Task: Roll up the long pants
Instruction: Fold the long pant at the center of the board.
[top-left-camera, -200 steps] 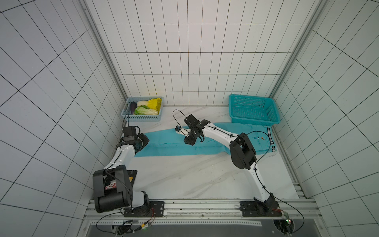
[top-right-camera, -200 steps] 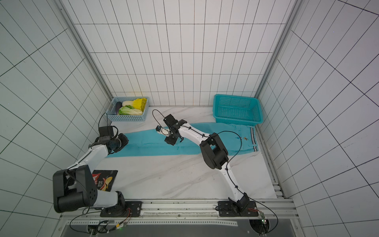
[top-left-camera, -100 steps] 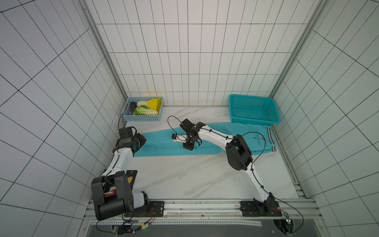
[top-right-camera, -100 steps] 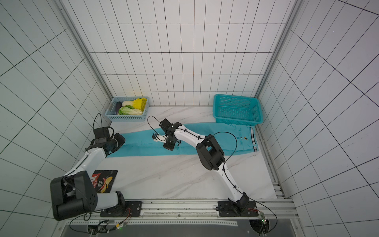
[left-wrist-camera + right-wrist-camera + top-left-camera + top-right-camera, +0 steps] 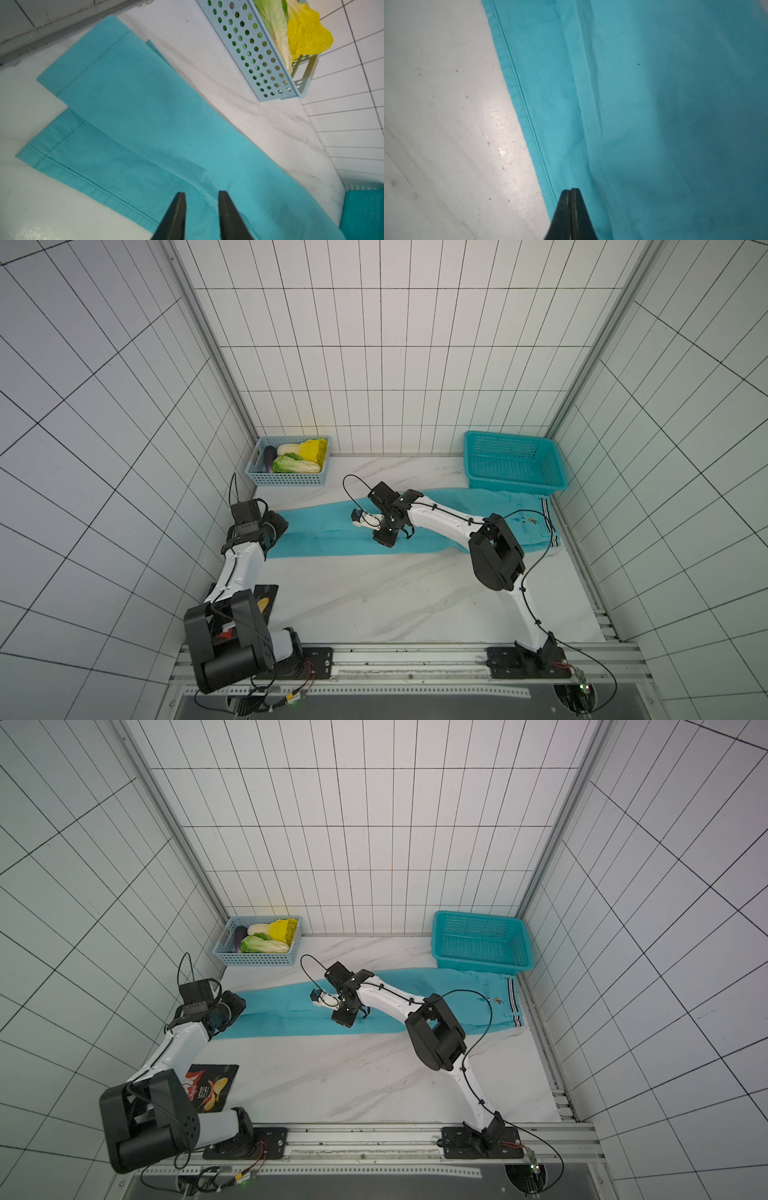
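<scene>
long pants (image 5: 320,531), left jaws apart, right jaws closed, chip bag (image 5: 210,1088) writing unreadable

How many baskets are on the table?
2. The light blue basket with vegetables sits in the back left corner. The teal basket sits in the back right corner, by the waist end of the long pants. None seem hidden.
</scene>
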`<state>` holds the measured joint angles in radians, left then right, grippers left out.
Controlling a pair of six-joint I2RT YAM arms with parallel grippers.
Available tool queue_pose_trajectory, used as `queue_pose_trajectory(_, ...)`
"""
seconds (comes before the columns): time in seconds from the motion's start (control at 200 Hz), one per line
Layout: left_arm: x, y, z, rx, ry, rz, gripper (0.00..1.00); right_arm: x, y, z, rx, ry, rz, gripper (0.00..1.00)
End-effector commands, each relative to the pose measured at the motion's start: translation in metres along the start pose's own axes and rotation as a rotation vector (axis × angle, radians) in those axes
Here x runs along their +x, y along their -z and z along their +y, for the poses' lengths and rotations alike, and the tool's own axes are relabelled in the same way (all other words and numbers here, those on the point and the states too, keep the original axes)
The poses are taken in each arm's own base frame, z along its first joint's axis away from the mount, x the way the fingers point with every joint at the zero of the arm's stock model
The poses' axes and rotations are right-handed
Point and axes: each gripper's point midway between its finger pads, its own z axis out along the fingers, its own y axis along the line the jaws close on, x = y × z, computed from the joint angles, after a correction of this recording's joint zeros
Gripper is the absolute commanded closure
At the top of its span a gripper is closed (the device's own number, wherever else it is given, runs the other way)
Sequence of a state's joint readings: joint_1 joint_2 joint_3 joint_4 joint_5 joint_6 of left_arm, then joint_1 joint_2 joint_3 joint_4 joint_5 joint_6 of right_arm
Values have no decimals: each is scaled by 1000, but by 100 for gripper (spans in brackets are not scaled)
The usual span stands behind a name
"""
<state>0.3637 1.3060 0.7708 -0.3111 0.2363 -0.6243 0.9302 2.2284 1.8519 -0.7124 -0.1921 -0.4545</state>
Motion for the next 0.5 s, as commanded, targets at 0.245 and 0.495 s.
queue_pose_trajectory(0.245,-5,4,0,48,34,0,62,-19,-34,-28,122,68,-27,26)
queue_pose_trajectory(0.495,-4,5,1,44,32,2,59,-25,-48,-21,54,85,3,76)
